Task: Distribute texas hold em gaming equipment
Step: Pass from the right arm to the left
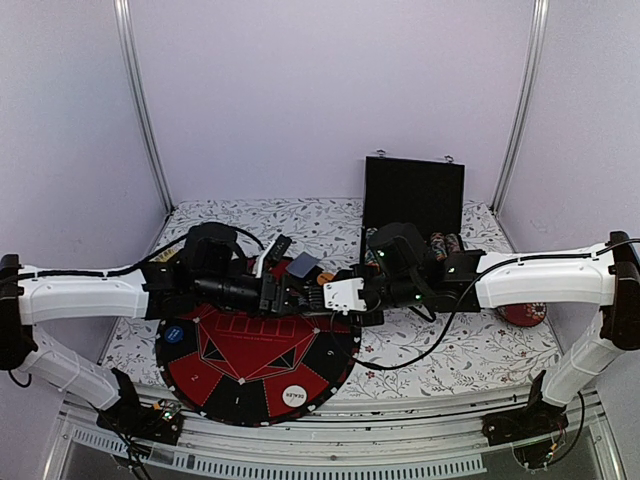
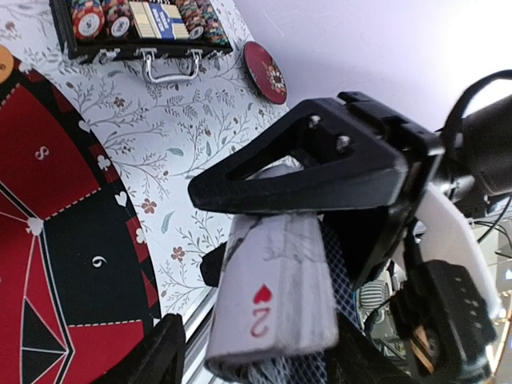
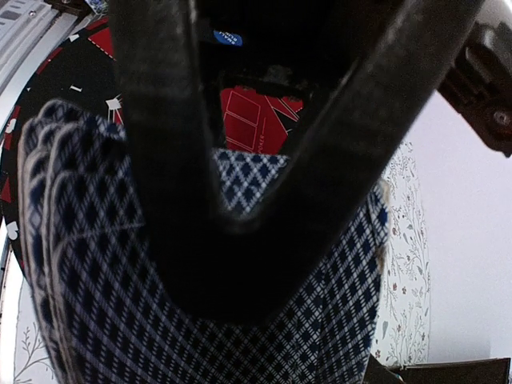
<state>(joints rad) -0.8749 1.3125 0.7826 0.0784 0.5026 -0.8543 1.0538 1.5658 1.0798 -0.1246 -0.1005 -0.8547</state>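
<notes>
Left wrist view: playing cards [image 2: 270,308], heart two face showing.

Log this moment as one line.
deck of cards: in right claw, over mat | left claw: at deck, grip unclear | dealer disc: on mat

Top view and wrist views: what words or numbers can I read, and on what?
"DEALER": white disc on the round mat.
"2" beside a red heart: outer card of the deck.
"8" and "6" (or "9"): mat segments.
Blue disc: lettering too blurred to read.
Case chips: too small.
</notes>
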